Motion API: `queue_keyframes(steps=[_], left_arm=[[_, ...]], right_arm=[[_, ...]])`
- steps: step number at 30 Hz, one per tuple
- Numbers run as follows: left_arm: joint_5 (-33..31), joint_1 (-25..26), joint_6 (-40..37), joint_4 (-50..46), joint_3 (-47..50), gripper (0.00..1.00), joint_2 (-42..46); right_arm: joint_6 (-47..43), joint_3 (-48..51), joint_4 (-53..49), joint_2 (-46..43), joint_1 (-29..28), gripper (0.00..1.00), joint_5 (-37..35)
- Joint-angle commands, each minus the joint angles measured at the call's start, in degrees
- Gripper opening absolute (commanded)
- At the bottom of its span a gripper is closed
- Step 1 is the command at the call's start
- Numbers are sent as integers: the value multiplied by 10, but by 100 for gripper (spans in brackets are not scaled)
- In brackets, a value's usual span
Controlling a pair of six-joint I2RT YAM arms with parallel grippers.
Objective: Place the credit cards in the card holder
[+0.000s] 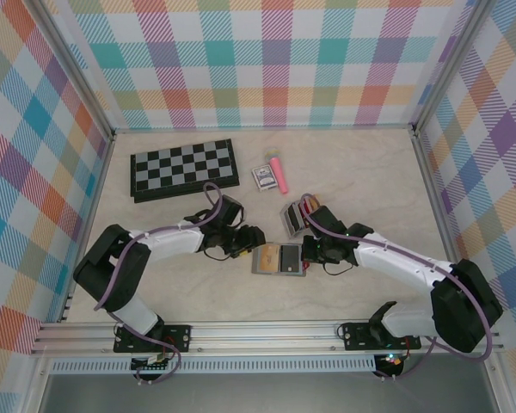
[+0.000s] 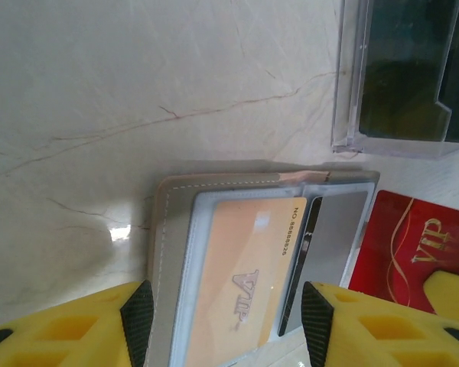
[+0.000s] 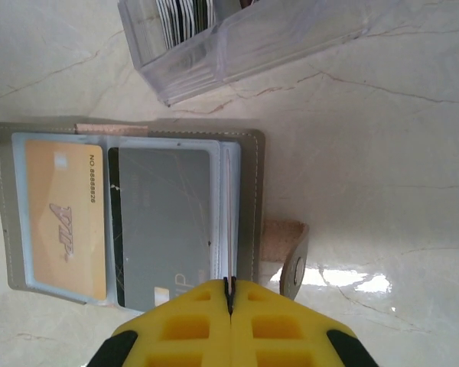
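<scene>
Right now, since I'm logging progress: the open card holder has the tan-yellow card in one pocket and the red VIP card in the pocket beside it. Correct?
No. In the card holder, the pocket beside the tan-yellow card holds a dark grey card, per the right wrist view; the red VIP card is held in the right gripper beside the holder, per the left wrist view.

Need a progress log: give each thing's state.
Grey-brown folding card holder: open flat, strap undone.
Tan-yellow plastic card: inside a holder sleeve.
Dark grey plastic card: inside a holder sleeve.
Red plastic VIP card: held in right gripper.
Black-and-white folding chessboard: closed.
Left gripper: jaws open.
Right gripper: jaws closed on red VIP card.
</scene>
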State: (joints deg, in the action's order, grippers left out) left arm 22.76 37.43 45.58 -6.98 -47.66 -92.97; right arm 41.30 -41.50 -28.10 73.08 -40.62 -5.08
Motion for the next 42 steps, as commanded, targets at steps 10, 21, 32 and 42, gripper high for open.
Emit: queue_keyframes(steps=[10, 21, 32, 42], left_arm=[[-12, 17, -22, -29, -23, 52, -48], [-3, 28, -20, -18, -24, 33, -64], [-1, 33, -13, -7, -20, 29, -55], [-41, 37, 2, -12, -3, 32, -10]], right_arm=[[31, 22, 50, 29, -4, 5, 10], [48, 10, 66, -18, -2, 6, 50], [24, -19, 68, -36, -3, 8, 97], [24, -28, 75, 0, -3, 8, 101]])
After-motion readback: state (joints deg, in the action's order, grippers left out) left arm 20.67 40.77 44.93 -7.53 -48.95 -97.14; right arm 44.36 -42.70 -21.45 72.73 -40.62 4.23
